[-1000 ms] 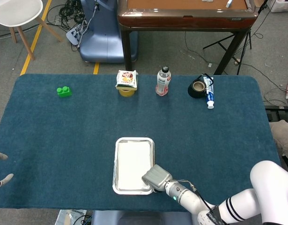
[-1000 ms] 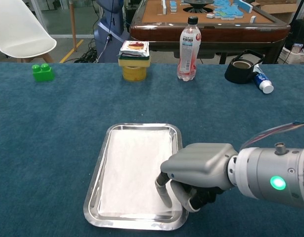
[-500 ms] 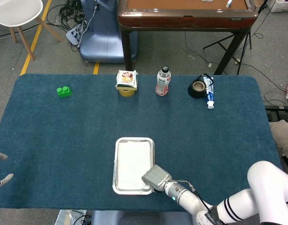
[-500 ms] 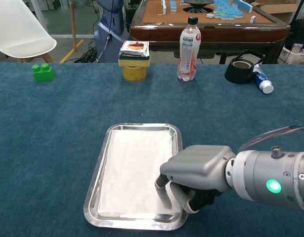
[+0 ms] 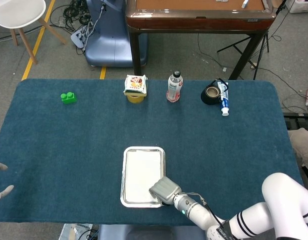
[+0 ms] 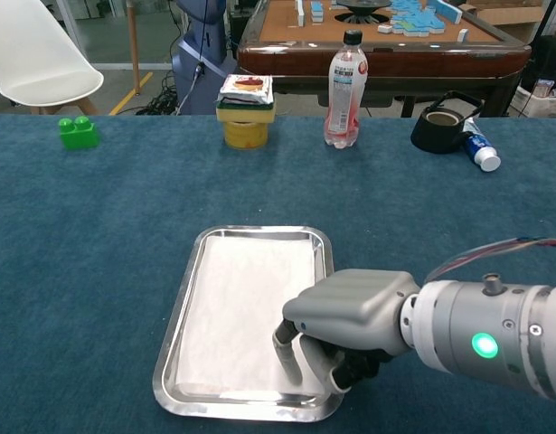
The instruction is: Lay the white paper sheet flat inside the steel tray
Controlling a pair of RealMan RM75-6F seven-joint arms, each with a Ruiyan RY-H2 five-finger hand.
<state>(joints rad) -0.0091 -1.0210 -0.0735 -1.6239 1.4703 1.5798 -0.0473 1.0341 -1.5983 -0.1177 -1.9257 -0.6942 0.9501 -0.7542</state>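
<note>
Blue-carpeted table [image 5: 53, 145] carries the steel tray [image 6: 189, 291], long axis near-to-far, white paper sheet [image 6: 241, 298] inside. Right hand [image 6: 345, 327] presses the sheet's near right corner, fingers curled, holding nothing. Left hand [image 5: 1, 180], far left, fingers apart.

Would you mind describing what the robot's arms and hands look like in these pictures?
The right hand has a smooth grey shell and darker fingers. Its wrist is a silver cylinder with a lit green lamp and thin coloured wires. The right arm is glossy white with black bands. Only pale grey fingertips of the left hand show.
</note>
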